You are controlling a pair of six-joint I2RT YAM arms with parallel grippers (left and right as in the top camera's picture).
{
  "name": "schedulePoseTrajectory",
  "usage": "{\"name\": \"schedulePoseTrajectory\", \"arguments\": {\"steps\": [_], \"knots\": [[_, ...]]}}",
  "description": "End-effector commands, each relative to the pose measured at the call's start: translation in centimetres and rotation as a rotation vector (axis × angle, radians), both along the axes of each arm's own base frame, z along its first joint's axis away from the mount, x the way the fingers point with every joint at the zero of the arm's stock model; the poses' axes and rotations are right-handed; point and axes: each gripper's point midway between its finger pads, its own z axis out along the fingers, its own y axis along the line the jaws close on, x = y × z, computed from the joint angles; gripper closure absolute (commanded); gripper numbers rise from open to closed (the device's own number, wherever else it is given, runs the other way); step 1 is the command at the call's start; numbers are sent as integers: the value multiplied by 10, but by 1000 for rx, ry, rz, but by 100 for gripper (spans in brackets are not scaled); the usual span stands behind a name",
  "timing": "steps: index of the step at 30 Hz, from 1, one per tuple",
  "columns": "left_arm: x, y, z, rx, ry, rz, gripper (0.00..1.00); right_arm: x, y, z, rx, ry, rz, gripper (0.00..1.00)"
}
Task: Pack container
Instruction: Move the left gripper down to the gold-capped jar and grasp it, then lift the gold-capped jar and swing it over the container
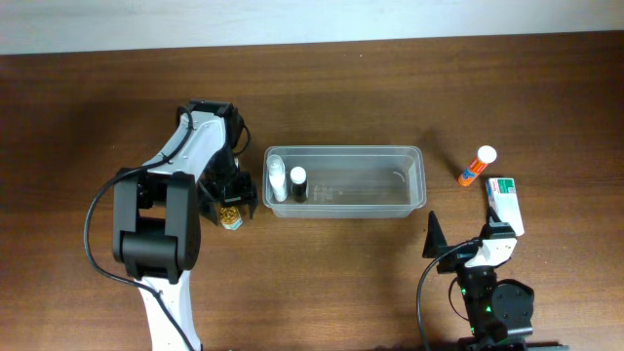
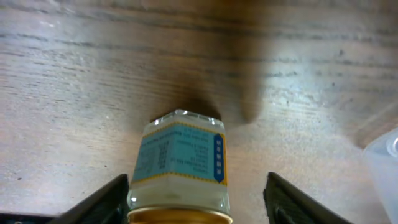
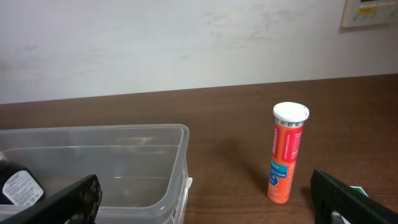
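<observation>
The wooden counter [image 1: 88, 107] carries the clear container [image 1: 409, 190] near its middle. A gold-capped jar [image 1: 231, 218] stands just left of it. To the right, an orange tube [image 1: 477, 166] stands upright, and a white-and-green box [image 1: 504, 202] sits near the tube.

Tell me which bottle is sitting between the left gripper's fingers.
The gold-capped bottle with the blue label, on the table left of the container. The white bottle and black-capped bottle stand inside it; the orange tube stands far right.

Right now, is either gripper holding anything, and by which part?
Nothing is clearly held. The left gripper straddles the small jar, fingers apart from it; the right gripper is open.
</observation>
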Motion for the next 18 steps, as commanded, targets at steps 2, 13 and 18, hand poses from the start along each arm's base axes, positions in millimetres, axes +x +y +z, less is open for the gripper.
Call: {"name": "schedulePoseTrajectory", "arguments": {"steps": [2,13,18], "knots": [[1,5,-4,24,-1,1,40,0,0,-4,-5,9,-3,2],[11,8,-2,38,-59,-9,56,0,0,-4,-5,9,-3,2],[31,8,17,33,-189,-11,57,0,0,-4,-5,8,-3,2]]}}
